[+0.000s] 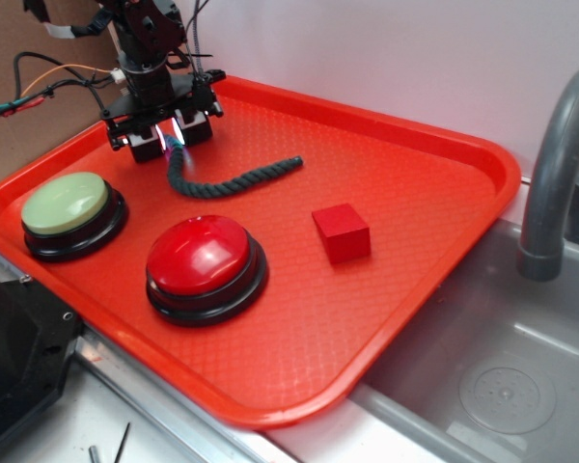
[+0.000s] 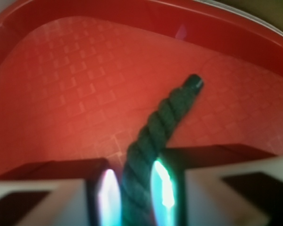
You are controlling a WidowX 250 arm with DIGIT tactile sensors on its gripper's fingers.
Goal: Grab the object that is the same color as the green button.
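The object, a dark green twisted rope piece point(image 1: 236, 180), lies curved on the red tray point(image 1: 415, 193) at the back left, and its left end rises into my gripper point(image 1: 171, 145). In the wrist view the rope point(image 2: 165, 113) runs away from between the two glowing pads point(image 2: 161, 186), which press on it from both sides. My gripper point(image 2: 134, 188) is shut on that end. The far end of the rope rests on the tray. The pale green button point(image 1: 66, 204) sits at the tray's left edge, just in front of the gripper.
A red domed button point(image 1: 203, 256) stands in the tray's front middle, with a small red cube point(image 1: 341, 232) to its right. A grey faucet point(image 1: 555, 183) and a sink basin point(image 1: 502, 386) lie right of the tray. Cables hang behind the arm.
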